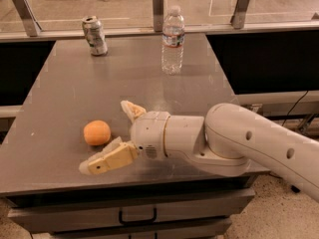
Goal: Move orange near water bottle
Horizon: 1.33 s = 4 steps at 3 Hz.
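The orange lies on the grey table near its front left. The water bottle, clear with a white cap and a blue-and-white label, stands upright at the back right of the table. My gripper is open, reaching from the right at table height. Its near finger lies in front of the orange and its far finger sits behind and to the right of it. The orange sits at the mouth of the gripper, apart from both fingers.
A silver drink can stands at the back left of the table. A glass railing with metal posts runs behind the table. A drawer with a dark handle is below the front edge. My white arm covers the table's front right.
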Available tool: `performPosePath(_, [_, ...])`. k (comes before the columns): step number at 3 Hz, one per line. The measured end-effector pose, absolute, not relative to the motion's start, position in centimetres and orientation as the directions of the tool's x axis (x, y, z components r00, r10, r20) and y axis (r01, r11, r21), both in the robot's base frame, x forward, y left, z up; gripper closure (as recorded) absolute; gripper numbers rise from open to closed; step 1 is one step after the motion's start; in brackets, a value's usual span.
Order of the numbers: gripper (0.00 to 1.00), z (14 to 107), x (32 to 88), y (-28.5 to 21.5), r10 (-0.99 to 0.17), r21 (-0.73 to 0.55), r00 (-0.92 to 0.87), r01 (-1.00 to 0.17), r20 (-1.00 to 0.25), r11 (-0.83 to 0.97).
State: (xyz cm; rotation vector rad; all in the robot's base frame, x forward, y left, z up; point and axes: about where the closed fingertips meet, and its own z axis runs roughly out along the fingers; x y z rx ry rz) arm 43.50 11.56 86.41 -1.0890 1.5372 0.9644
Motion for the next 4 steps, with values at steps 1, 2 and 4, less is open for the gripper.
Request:
performPosePath(1, [0.0, 85.36, 44.38, 12.2, -0.206, 0.024, -0.091, -0.951, -0.974, 0.307])
performPosePath(2, [0.0, 84.78, 44.93, 12.68, -0.215, 0.005, -0.077, -0.948, -0.974, 0.317])
performPosePath(4, [0.42, 84.97, 44.71, 13.01, -0.218, 0.001, -0.072, -0.95, -0.973, 0.311])
